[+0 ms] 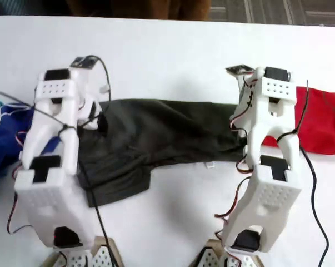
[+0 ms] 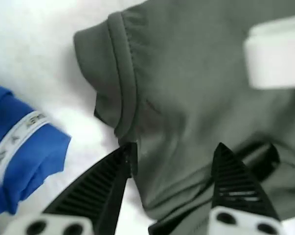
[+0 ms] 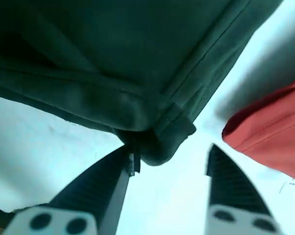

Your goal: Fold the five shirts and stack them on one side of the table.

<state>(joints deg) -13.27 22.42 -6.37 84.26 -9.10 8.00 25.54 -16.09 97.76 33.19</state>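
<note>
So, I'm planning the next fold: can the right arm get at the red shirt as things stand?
Likely yes: the right gripper, open, hangs beside the red shirt, with only bare table between them.

We see the dark shirt point(image 1: 173, 133) as smooth matt cloth w/ stitched hems; blue shirt point(image 1: 3, 139) & red shirt point(image 1: 323, 119) are soft matt cloth too. The worktop point(image 1: 167, 50) looks smooth, faintly glossy. The arm shells point(image 1: 50, 200) are matt white plastic; left end effector point(image 2: 175, 149) & right end effector point(image 3: 171, 152) are ribbed black plastic.

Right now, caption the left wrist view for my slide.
Open left gripper over the dark shirt, blue shirt beside it.
</note>
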